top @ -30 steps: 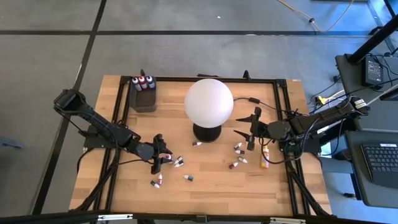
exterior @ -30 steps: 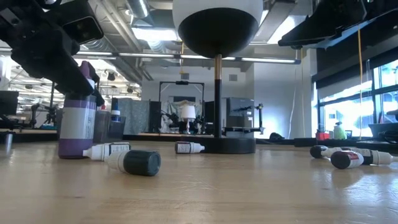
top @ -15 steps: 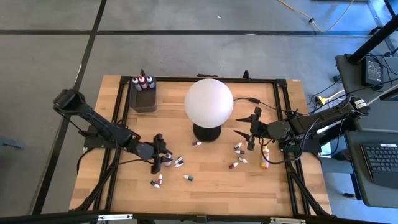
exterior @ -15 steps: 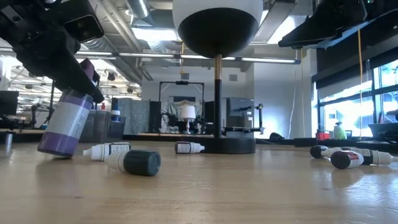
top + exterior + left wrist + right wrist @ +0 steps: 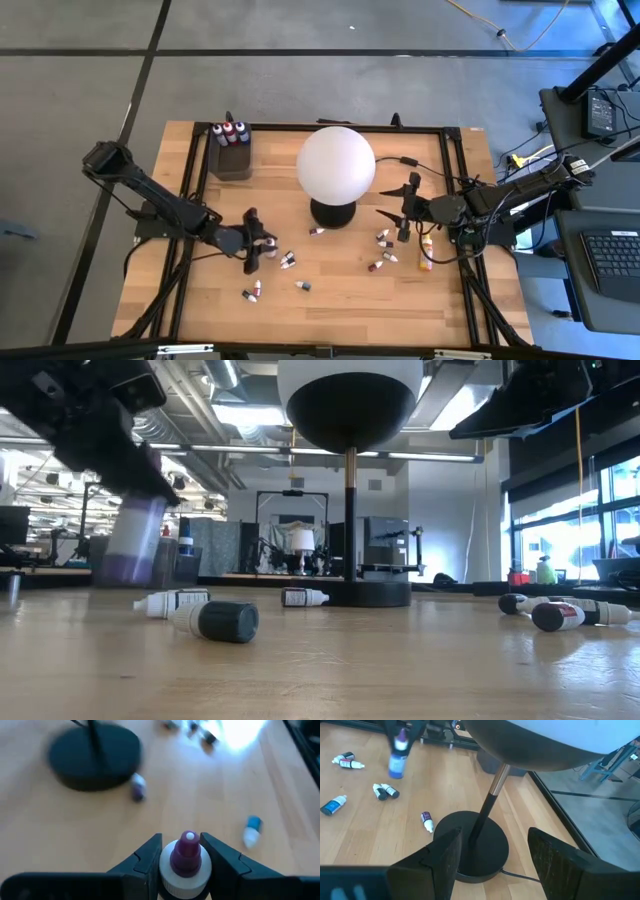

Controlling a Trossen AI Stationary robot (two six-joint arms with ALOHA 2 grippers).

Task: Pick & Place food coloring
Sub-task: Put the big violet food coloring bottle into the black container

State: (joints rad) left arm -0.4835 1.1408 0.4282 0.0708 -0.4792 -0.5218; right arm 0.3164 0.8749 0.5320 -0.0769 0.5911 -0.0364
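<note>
The task is in an early part, as I judge it. In the dark grey tray (image 5: pixel 231 158) at the far left of the bench (image 5: pixel 340 310) three bottles (image 5: pixel 229 132) already stand upright. The left gripper (image 5: pixel 256 243) has its fingers closed on one more, a purple bottle (image 5: pixel 184 865) with a purple cap, and holds it upright above the bench, clear of the wood in the low view. This bottle is near the middle-left of the bench, well apart from the tray, so it is not yet placed.

Many small dropper bottles (image 5: pixel 287 261) lie on their sides on the wood: some just beside the left gripper, one near the base of the globe lamp (image 5: pixel 335 165), and a group near the right gripper (image 5: pixel 393 216), with the taller orange bottle (image 5: pixel 426 252) among them. The right gripper waits beside the lamp with its fingers wide and nothing between them. Most of the work is left.
</note>
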